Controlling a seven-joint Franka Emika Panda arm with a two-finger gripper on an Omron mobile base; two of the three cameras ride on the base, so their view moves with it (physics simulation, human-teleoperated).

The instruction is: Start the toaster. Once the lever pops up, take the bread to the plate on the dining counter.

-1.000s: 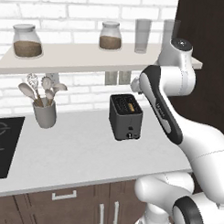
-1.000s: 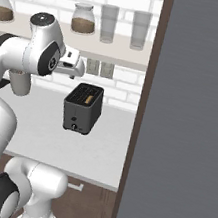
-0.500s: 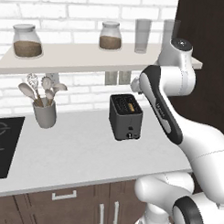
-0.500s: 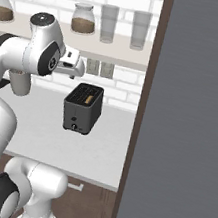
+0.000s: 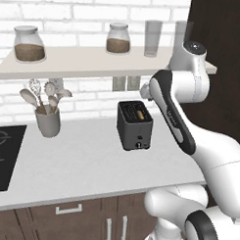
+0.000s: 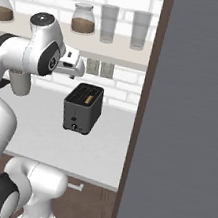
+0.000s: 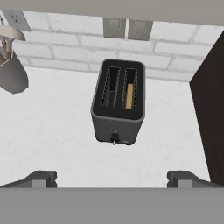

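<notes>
While claw [image 7: 112,178] wide open above: toaster [image 7: 118,101] below and ahead, bread [image 7: 129,96] inside

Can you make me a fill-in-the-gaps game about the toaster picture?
1. The bread sits in a slot of the ____.
2. The toaster has ____ slots.
3. The grey cup holds ____.
4. The gripper's fingers stand wide ____ above the worktop.

Missing words: toaster; two; utensils; open

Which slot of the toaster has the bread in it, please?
In the hand view, the bread sits in the right-hand slot of the toaster, only its tan top edge showing; the left-hand slot is empty.
</notes>
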